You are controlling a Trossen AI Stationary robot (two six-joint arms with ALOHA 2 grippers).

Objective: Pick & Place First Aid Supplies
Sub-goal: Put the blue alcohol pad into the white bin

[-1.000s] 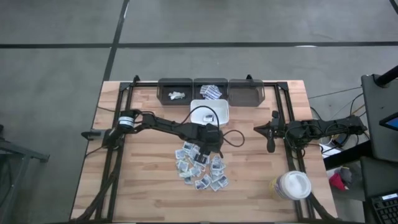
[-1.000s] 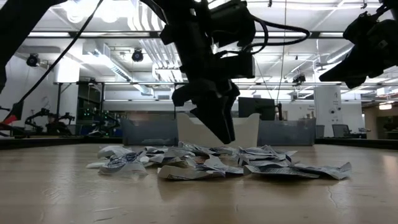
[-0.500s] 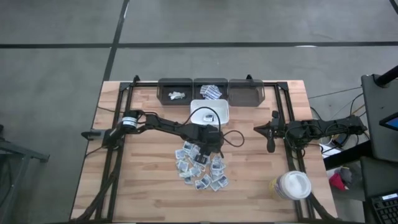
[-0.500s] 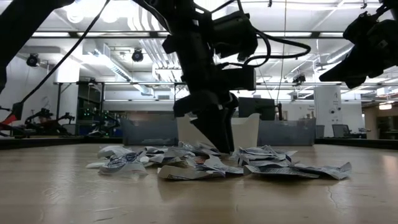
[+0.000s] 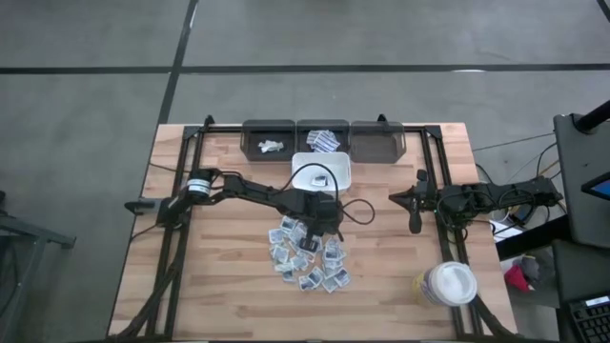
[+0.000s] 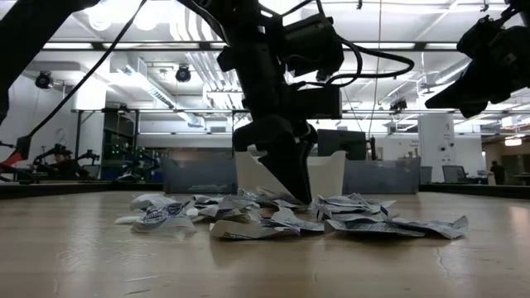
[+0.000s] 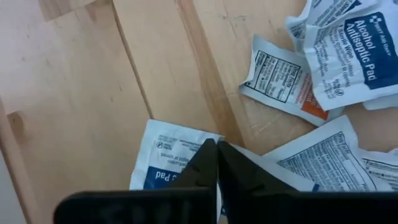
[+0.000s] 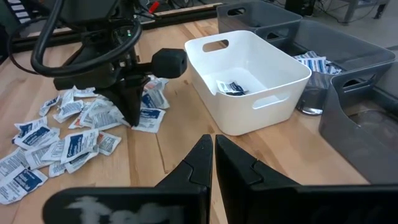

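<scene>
The first aid supplies [image 5: 310, 255] lie as a loose pile of small white sachets with blue print at the middle of the table. My left gripper [image 5: 322, 229] points steeply down at the pile's far edge, shut on a sachet [image 7: 166, 159] that lies flat on the wood. In the low view its fingers [image 6: 294, 178] reach down into the pile. My right gripper [image 5: 415, 217] hangs shut and holding nothing near the right edge, well clear of the pile. My left gripper comes from above, slanting down, with its shut fingertips [image 7: 208, 155] on the sachet's edge [image 7: 198, 138] beside a neighbouring sachet. The fingers hide whether a layer lies between them. The sachet rests flat on the table.
A white bin [image 5: 297, 164] with a sachet inside stands just beyond the pile. Three grey bins [image 5: 377, 138] line the far edge, and two of them hold items. A white round tub [image 5: 446, 284] stands at the near right. Bare wood lies left of the pile.
My left gripper has shut its fingers at the pile's far edge. The pile lies as before.
</scene>
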